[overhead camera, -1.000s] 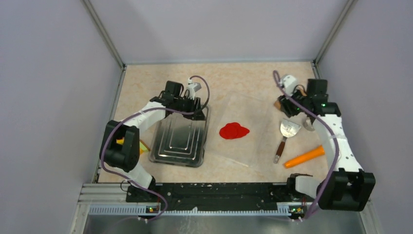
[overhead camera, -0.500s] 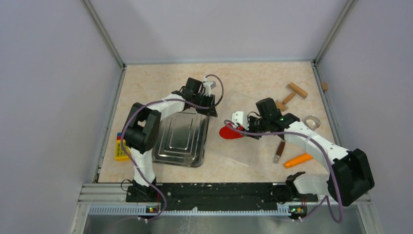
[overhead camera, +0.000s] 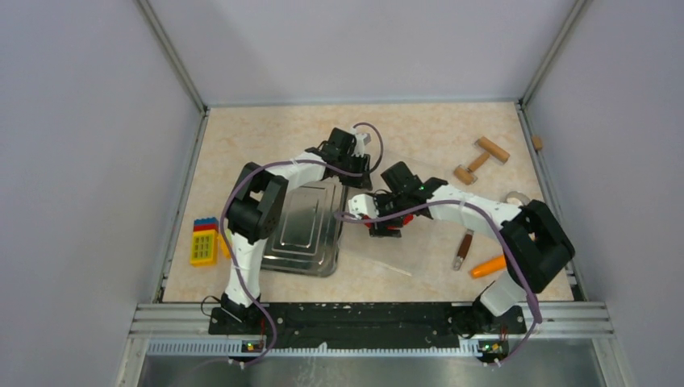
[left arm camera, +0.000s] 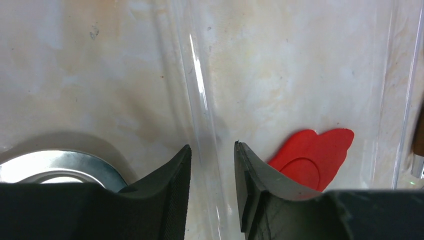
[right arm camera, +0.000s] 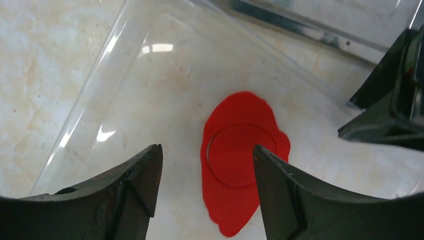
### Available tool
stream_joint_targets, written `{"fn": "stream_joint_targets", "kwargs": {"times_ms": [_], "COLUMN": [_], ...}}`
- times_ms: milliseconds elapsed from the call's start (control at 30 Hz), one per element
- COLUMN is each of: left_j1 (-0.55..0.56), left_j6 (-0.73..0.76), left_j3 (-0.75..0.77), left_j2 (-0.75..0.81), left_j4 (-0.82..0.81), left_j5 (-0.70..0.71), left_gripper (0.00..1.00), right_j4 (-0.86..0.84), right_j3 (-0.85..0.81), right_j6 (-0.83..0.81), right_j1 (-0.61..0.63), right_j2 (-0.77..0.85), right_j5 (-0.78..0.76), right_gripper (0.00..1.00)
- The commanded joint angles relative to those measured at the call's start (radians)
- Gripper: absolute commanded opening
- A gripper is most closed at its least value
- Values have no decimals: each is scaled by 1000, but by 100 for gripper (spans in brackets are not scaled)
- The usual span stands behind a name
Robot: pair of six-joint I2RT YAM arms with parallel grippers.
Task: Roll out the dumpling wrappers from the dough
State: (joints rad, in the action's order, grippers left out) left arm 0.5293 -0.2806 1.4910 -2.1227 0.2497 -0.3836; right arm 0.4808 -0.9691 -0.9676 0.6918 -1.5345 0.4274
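The dough is a thin, irregular red sheet lying on a clear plastic sheet. A round wrapper disc is outlined in it and still sits in place. My right gripper is open and empty just above the dough, one finger on each side; in the top view it covers most of the dough. My left gripper is open, its fingers straddling the plastic sheet's left edge, with the dough to its right. In the top view it is at the sheet's far left corner.
A steel tray lies left of the sheet. A wooden rolling pin, a round cutter, a spatula handle and an orange carrot lie to the right. A toy block is at the left wall.
My right arm swung left from the rolling pin at the far right to over the dough. My left gripper moved right from the tray's far edge to the sheet's corner.
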Motion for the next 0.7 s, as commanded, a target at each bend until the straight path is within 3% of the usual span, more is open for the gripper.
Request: {"fn": "stream_joint_targets", "kwargs": {"times_ms": [0, 333, 467, 667], "left_j1": [-3, -2, -2, -2], "left_j6": [-66, -120, -105, -98], "left_j3": [-3, -70, -74, -88], "left_j2": [-18, 21, 23, 31], "left_j4": [3, -10, -12, -18], "left_j5": [55, 56, 63, 55], "left_gripper": [38, 17, 10, 0], "right_j4": [4, 98, 120, 82], "right_j3": [-128, -273, -322, -328], "right_j6": [-25, -119, -118, -126], "right_j1": [46, 84, 84, 84], "right_j2": [-107, -293, -345, -383], "right_j5": [24, -55, -87, -145], "right_gripper": [68, 70, 82, 82]}}
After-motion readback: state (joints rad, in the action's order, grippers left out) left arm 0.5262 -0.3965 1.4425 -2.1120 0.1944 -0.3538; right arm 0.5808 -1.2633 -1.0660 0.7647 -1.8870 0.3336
